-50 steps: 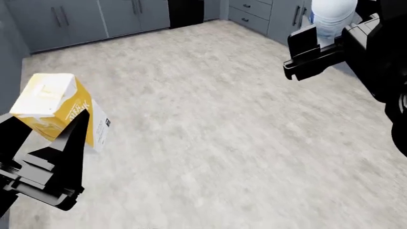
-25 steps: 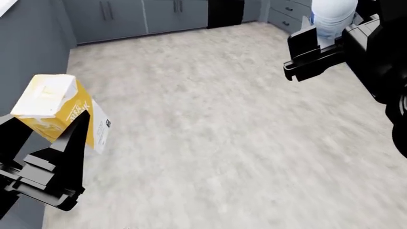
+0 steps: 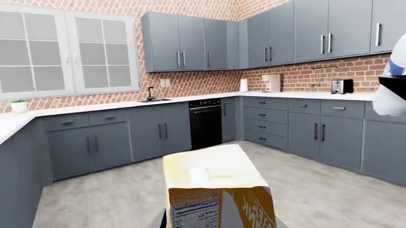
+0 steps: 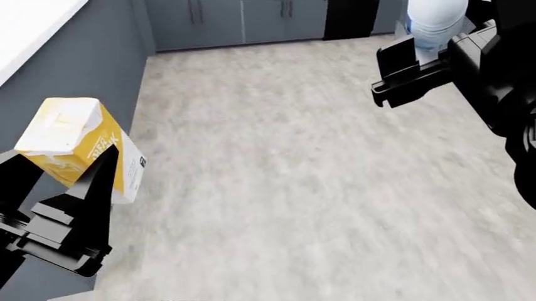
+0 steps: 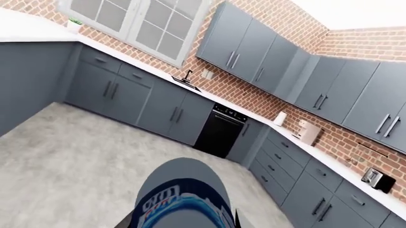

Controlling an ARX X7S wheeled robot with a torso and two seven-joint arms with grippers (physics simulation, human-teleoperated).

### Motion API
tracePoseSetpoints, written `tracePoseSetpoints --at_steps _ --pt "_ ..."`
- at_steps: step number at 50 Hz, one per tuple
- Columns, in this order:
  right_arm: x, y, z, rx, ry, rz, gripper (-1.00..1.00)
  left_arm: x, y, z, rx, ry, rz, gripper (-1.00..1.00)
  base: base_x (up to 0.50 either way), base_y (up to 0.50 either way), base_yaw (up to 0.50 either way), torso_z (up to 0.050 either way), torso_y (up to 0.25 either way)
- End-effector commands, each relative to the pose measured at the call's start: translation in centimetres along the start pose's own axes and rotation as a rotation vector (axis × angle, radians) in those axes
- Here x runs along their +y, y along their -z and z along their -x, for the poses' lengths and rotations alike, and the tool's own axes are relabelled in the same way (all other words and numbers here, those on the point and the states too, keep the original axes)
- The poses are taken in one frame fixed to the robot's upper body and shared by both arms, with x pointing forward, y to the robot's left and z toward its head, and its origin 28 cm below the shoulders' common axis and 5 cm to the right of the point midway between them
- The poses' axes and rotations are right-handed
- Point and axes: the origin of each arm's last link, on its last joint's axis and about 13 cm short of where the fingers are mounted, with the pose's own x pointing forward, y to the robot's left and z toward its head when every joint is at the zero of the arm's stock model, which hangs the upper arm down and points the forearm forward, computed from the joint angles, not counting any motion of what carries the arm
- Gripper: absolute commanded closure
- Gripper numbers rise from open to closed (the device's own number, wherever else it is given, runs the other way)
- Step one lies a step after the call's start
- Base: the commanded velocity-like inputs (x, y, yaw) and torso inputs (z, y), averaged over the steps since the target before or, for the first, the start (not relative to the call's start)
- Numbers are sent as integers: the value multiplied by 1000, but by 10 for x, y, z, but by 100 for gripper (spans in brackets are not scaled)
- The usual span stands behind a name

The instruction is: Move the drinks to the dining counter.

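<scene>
Gripping carton (image 4: 80, 147) and bottle (image 4: 433, 22) aloft.

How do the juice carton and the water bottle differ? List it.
1. The juice carton is yellow, opaque and boxy; the water bottle is clear, rounded and blue-labelled.
2. The carton sits in the left gripper, the bottle in the right gripper.
Shared: both are held above the floor.

Grey cabinets (image 3: 159, 130) under a white worktop (image 3: 95, 105); black oven (image 3: 206, 122); brick wall (image 3: 190, 83); window (image 3: 63, 52); toaster (image 3: 342, 86); potted plant (image 3: 19, 105); pale mottled floor (image 4: 293, 175).
</scene>
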Motion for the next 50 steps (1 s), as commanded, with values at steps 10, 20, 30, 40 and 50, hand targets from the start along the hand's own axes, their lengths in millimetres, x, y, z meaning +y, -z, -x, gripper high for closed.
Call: tracePoseSetpoints --at_steps 10,20,30,40,50 --pt "-2 -1 0 -11 18 9 100 0 0 0 -7 -5 5 100 27 141 500 1 1" --pt "-2 0 1 -10 20 9 100 0 0 0 -7 -5 5 100 19 146 500 0 1" --pt "-1 1 0 -9 16 11 100 0 1 0 -5 -5 4 100 10 155 500 0 1" --pt "-1 0 0 -10 16 13 100 0 0 0 -5 -4 6 100 1 168 500 1 2" --pt "-2 0 1 -10 27 35 100 0 0 0 -4 -6 6 100 -162 191 350 0 1"
